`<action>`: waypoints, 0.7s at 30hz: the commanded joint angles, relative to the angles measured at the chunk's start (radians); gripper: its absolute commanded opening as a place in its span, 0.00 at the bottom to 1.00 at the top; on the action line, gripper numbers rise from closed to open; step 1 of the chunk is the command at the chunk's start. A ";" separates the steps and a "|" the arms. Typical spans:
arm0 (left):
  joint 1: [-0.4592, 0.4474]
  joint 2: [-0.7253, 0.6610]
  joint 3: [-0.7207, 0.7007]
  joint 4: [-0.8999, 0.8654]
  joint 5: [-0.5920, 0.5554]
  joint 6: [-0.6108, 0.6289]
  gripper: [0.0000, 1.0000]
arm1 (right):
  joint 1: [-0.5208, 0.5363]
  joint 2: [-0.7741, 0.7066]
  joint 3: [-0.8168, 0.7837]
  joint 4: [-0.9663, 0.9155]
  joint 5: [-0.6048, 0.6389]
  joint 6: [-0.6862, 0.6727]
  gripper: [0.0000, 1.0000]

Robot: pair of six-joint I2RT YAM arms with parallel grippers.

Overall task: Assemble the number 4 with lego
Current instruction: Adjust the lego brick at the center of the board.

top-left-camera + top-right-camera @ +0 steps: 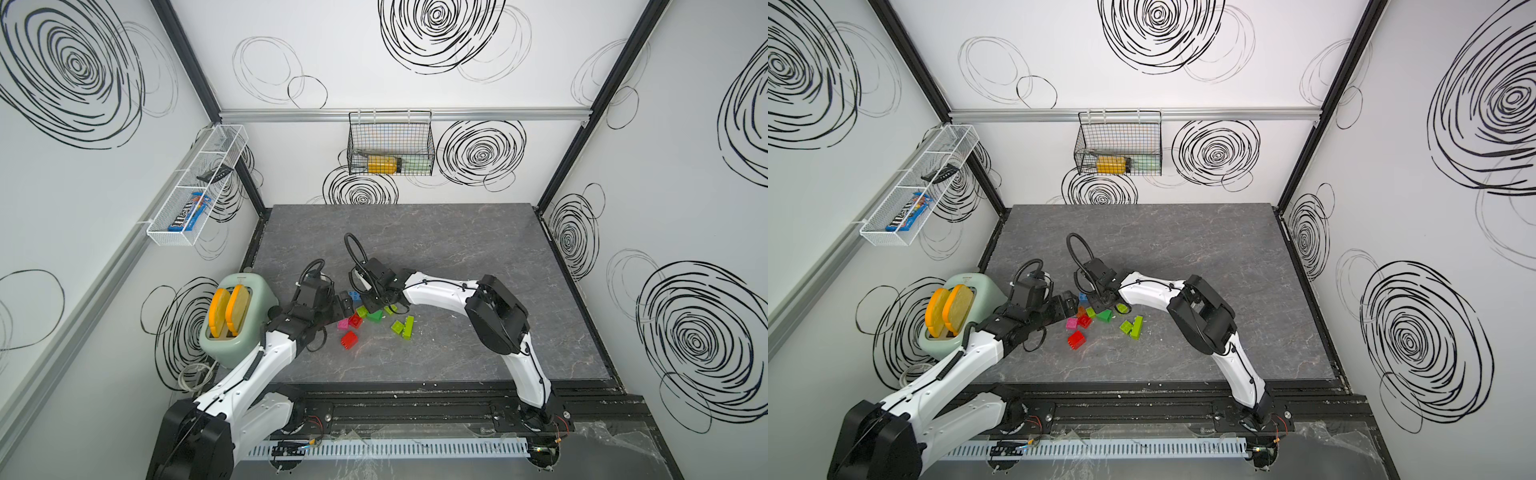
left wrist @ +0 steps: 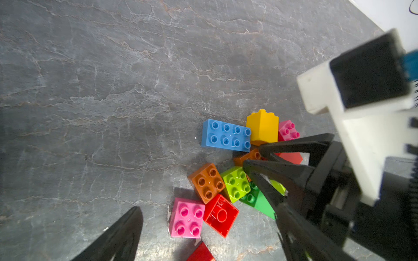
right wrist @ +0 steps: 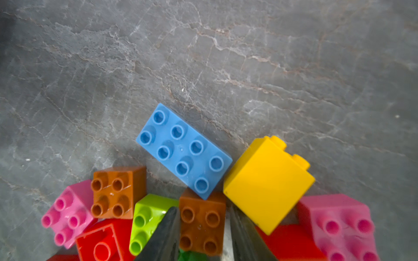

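Right claw [image 3: 202, 209] straddles the brown-orange four-stud plastic lego brick [image 3: 202, 222], just beside the blue eight-stud plastic brick [image 3: 183, 150], fingers apart; left claw [image 1: 345, 305] gapes wide.

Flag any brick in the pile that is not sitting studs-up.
Two stand out. The red brick beside the pink brick lies upside down, hollow underside up. The yellow brick next to the blue brick is tipped on its side, studs pointing sideways.

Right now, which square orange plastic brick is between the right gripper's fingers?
The orange brick touching the long blue brick; its twin sits beside a pink brick.
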 commanded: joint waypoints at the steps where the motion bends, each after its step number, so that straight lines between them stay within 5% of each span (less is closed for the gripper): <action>1: 0.008 0.004 -0.007 0.025 0.008 -0.014 0.96 | 0.008 0.026 0.023 -0.055 0.005 -0.010 0.43; 10: 0.009 0.010 -0.004 0.025 0.011 -0.012 0.96 | 0.003 0.034 0.037 -0.047 -0.026 -0.009 0.49; 16: 0.009 0.011 -0.004 0.021 0.014 -0.011 0.96 | -0.031 -0.045 -0.042 0.010 0.021 0.022 0.39; 21: 0.008 0.018 -0.006 0.026 0.021 -0.011 0.96 | -0.066 -0.087 -0.082 0.022 -0.036 0.007 0.45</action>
